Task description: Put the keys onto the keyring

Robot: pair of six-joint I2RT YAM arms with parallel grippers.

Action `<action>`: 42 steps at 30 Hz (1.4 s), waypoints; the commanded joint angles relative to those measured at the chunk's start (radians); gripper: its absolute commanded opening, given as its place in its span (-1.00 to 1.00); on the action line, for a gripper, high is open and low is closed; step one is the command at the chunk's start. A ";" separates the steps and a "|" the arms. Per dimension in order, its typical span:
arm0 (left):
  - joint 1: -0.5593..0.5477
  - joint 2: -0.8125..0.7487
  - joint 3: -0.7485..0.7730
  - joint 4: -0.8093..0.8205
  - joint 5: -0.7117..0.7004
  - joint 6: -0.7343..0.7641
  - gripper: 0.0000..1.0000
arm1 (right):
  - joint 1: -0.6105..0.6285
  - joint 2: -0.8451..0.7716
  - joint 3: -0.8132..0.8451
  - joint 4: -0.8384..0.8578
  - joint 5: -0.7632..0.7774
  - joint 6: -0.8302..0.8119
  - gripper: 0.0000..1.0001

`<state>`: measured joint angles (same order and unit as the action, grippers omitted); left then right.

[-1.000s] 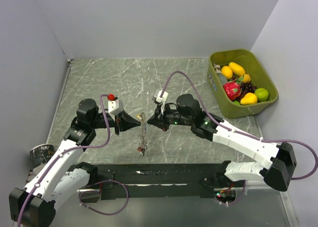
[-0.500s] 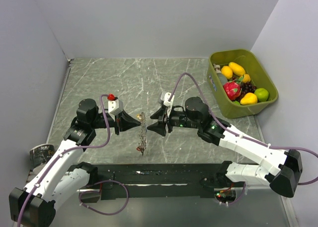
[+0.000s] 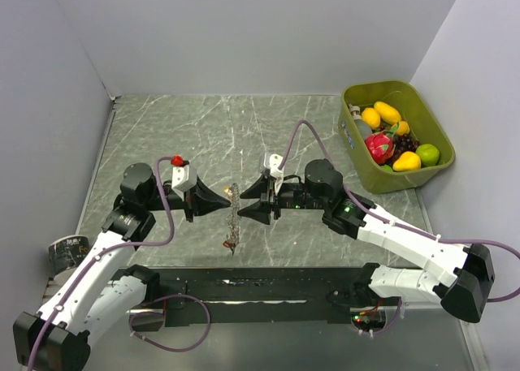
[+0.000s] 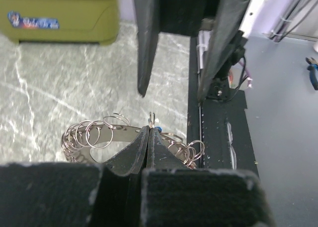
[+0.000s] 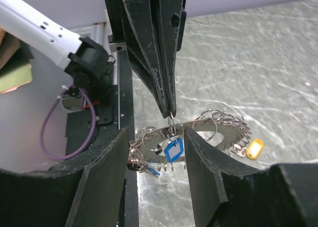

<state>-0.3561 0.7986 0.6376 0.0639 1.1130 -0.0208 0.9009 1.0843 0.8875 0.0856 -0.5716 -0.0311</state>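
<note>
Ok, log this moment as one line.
left gripper: shut on keyring | right gripper: open, facing keyring | blue-tagged key: hanging at keyring

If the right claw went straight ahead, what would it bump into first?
Most likely the big silver wire keyring, with its blue-tagged key, hanging between the fingers of the open right gripper. The shut left gripper holds it; depth is unclear.

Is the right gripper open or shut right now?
Open. The right gripper has its fingers well apart in the wrist view, the keyring and a blue key tag showing between them.
</note>
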 commanded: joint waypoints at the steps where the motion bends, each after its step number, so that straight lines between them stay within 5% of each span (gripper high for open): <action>1: -0.004 -0.045 -0.003 0.134 0.093 -0.041 -0.98 | 0.007 0.000 -0.004 0.094 -0.065 -0.003 0.10; 8: -0.004 -0.062 -0.013 0.165 0.104 -0.050 -0.98 | 0.006 0.011 -0.001 0.111 -0.066 0.010 0.03; 20: -0.004 -0.068 -0.010 0.159 0.094 -0.045 -0.98 | 0.006 0.045 0.004 0.134 -0.094 0.057 -0.46; 26: -0.004 -0.068 -0.010 0.162 0.097 -0.048 -0.98 | 0.006 0.080 0.034 0.119 -0.096 0.083 -1.00; 38: -0.006 -0.050 0.013 0.087 0.045 0.004 -0.98 | 0.006 0.086 0.128 -0.073 -0.044 -0.030 -1.00; 42: -0.015 -0.001 0.062 0.007 0.025 0.068 -0.57 | 0.004 0.088 0.198 -0.297 -0.016 -0.137 -1.00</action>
<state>-0.3607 0.7658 0.6216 0.1169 1.1522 -0.0246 0.9009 1.1732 0.9855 -0.0238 -0.6292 -0.0444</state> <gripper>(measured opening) 0.133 0.007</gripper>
